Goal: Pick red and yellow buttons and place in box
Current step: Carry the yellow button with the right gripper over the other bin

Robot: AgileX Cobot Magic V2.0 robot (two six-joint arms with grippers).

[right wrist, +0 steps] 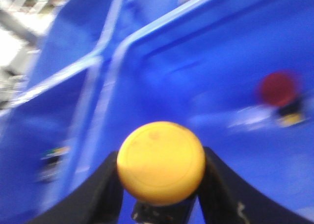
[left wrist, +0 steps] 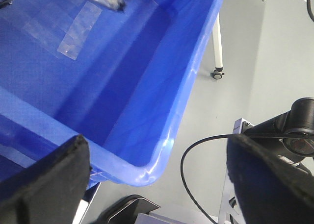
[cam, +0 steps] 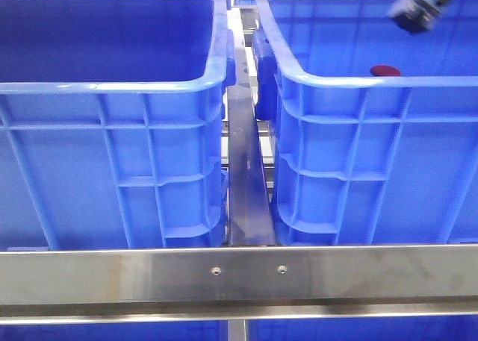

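The yellow button (right wrist: 161,162) is a small, rigid disc with a smooth domed face, and it looks light. Such a piece is likely slick, so the safest hold is across its edge, at opposite sides of the rim. That is how it sits now: in the lower middle of the right wrist view, the right gripper (right wrist: 161,185) pinches it between two dark fingers (right wrist: 98,194), one on each side, domed face toward the camera. Little finger overlaps the rim, so I judge that a jolt could make it slip or twist.

The red button (cam: 385,71) lies inside the right-hand box (cam: 351,83), showing just above the near rim in the upper right of the front view. In the right wrist view it is a blurred dark red spot at the right edge, resting on the blue floor next to a small dark and yellow item I cannot identify.

The right arm hangs high, its tip at the top right corner of the front view, above the right-hand box and tilted downward; the blur of its wrist view suggests motion.

The left gripper (left wrist: 162,180) is spread wide and holds nothing, its padded fingers (left wrist: 49,185) in the lower corners of the left wrist view. It hovers over a corner of the right-hand box, partly above the grey floor (left wrist: 274,62). The grey floor below the crates is clearly visible beyond a metal frame (cam: 239,274).
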